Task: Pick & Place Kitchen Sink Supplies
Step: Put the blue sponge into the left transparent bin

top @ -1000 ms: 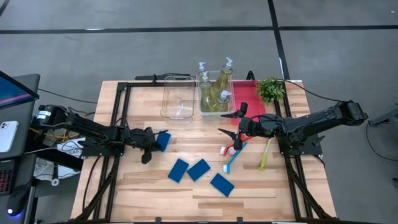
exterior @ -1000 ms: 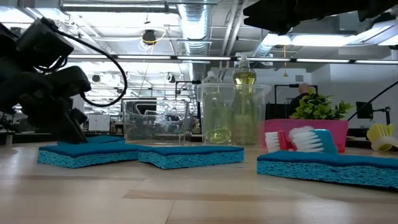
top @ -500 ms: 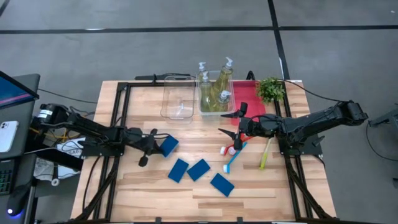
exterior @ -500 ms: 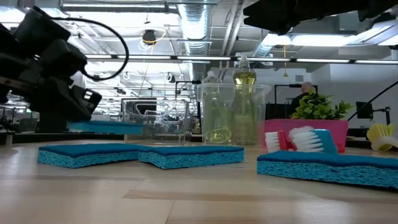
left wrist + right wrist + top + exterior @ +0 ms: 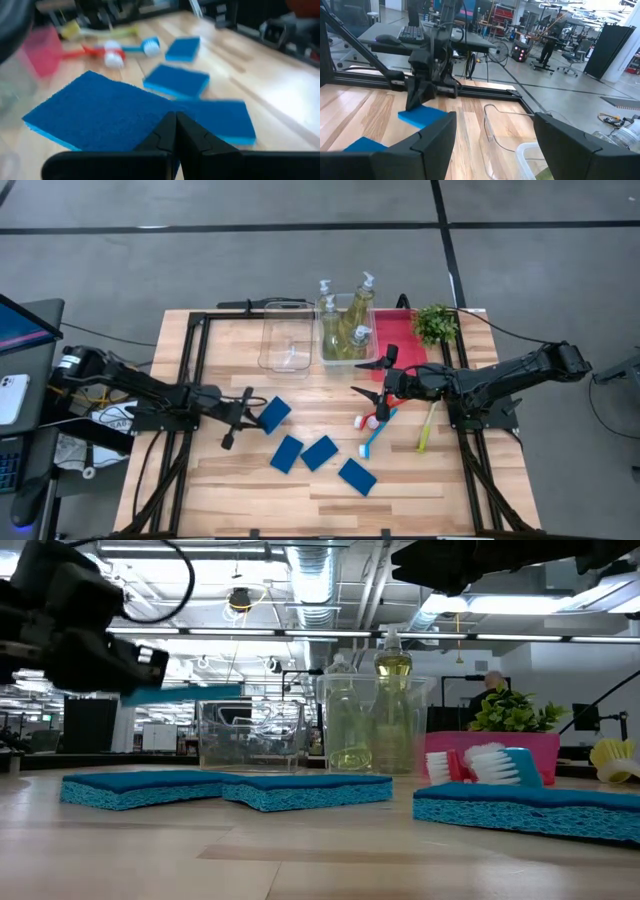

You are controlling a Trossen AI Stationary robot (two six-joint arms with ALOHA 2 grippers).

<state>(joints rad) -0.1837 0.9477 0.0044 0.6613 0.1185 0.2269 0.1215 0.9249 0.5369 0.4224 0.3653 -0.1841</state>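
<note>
High view: left gripper (image 5: 250,412) is pinched on one blue sponge (image 5: 273,414), held clear of the counter (image 5: 430,480) on its left side. Low view confirms the held sponge is raised above the surface. Three more blue sponges (image 5: 320,452) lie flat near the counter's centre, close together. Right gripper (image 5: 372,378) hovers with fingers spread wide, holding nothing, just near of the red tray (image 5: 412,350). Red brush (image 5: 372,417), blue brush (image 5: 377,434) and yellow-green brush (image 5: 427,426) lie on the right side. Pump bottles (image 5: 345,320) stand in a clear bin (image 5: 347,356) at the far edge; a second clear bin (image 5: 285,335) sits to its left.
</note>
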